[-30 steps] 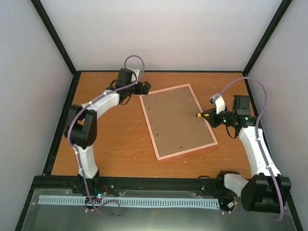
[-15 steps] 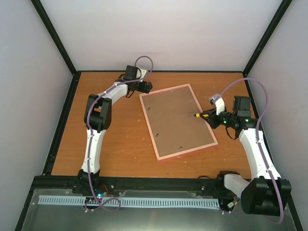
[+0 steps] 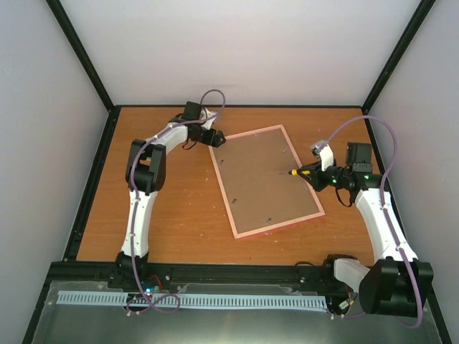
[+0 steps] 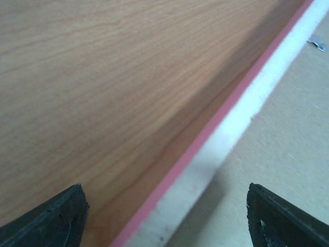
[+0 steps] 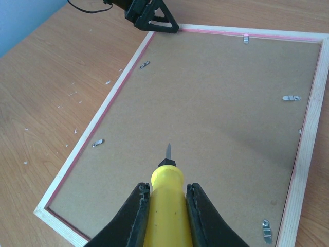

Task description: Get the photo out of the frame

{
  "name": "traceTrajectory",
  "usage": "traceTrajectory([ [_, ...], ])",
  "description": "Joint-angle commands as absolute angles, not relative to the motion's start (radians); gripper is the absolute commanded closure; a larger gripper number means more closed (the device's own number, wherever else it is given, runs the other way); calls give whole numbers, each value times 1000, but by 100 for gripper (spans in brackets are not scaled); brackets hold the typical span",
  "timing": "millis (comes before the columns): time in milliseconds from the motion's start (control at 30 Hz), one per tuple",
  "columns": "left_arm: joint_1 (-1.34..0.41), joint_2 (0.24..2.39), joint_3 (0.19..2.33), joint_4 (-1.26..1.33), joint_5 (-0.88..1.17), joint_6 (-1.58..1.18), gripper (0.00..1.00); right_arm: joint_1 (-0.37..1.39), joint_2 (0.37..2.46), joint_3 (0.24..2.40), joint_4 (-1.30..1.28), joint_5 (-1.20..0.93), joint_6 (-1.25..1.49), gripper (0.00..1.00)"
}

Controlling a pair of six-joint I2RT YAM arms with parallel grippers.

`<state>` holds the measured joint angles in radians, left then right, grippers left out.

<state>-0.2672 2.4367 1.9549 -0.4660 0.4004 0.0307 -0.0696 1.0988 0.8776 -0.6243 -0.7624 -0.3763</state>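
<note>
Clamping a yellow-handled screwdriver (image 5: 165, 206) in our right jaws for the frame (image 5: 307, 128)'s clips (image 5: 291, 97), we straddle its edge, left jaws wide.

The frame (image 3: 224, 190) is a large rectangle with a thin pink border. From the back, the rim (image 5: 308, 128) shows as a paler strip with a pink outer line (image 4: 223, 139). It lies flat and face down on the worktop (image 3: 165, 208), slightly right of the worktop's centre. It is skewed, so its long sides run from the worktop's far left toward its near right. A brown backing board (image 3: 265, 179) fills the frame's rear opening, and small metal tabs (image 5: 290, 97) sit along the board's edges.
</note>
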Motion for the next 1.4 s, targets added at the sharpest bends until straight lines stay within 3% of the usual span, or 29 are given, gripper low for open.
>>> traceTrajectory([
  [0, -267, 2387, 1876, -468, 465, 34, 18, -72, 1120, 882, -612, -779, -381, 97],
  [133, -267, 2343, 1809, -451, 395, -14, 29, -71, 1115, 878, -607, -761, -378, 97],
  [433, -279, 2036, 1336, -321, 198, -230, 59, -72, 1128, 880, -606, -755, -380, 97],
  [600, -306, 1817, 1041, -262, 170, -316, 59, -72, 1131, 883, -610, -763, -382, 97],
  [733, -307, 1690, 997, -207, 144, -326, 44, -72, 1129, 886, -608, -758, -380, 97],
  [933, -305, 1753, 1163, -168, 102, -292, 30, -72, 1125, 884, -610, -755, -380, 97],
  [1167, -304, 1993, 1448, -245, 288, -128, 37, -72, 1108, 883, -614, -755, -381, 97],
  [1367, -304, 2136, 1584, -336, 327, -30, 34, -72, 1096, 886, -617, -764, -383, 97],
])
